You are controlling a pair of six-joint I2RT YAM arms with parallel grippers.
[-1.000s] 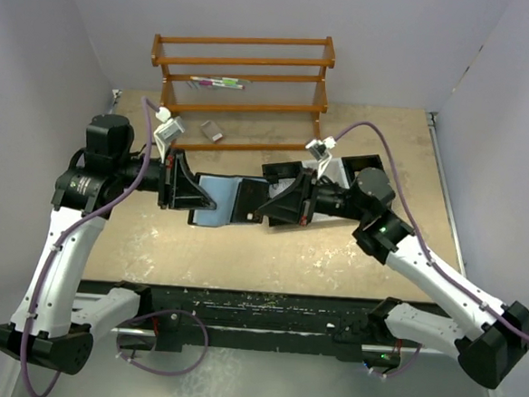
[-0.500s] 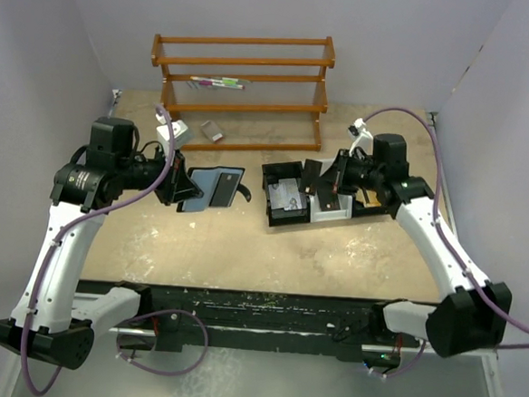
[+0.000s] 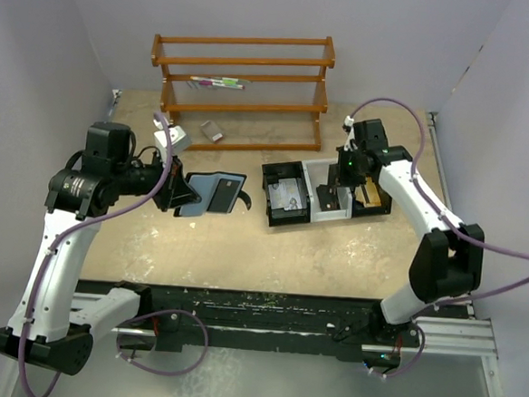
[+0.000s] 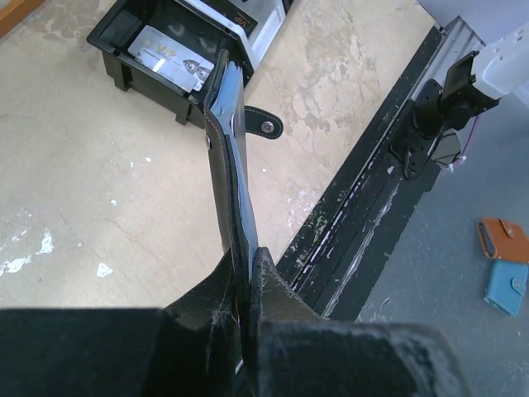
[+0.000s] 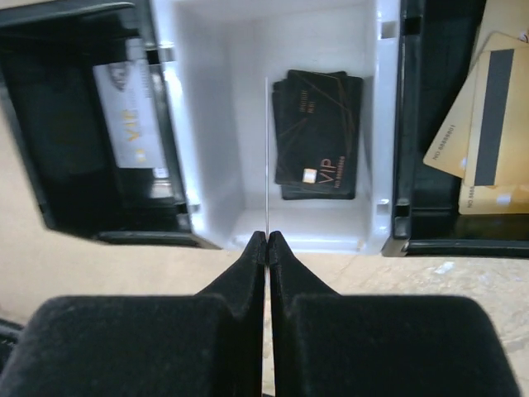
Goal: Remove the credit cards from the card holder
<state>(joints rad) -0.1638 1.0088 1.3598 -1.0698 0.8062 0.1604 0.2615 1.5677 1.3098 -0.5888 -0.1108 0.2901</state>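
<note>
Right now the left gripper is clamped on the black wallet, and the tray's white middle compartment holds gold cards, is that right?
Not quite. The left gripper is clamped on the black wallet, but the white middle compartment holds black cards; the gold cards lie in the black compartment beside it, as the right wrist view shows.

Overhead camera looks down; wrist cameras (close in) share tray [image 5: 211, 124].

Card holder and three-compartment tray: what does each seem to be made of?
The black folding card holder looks like leather or faux leather: matte, bending slightly, strap with a metallic snap. The black-and-white three-compartment tray looks like rigid moulded plastic: smooth, faintly glossy walls, crisp corners.
</note>
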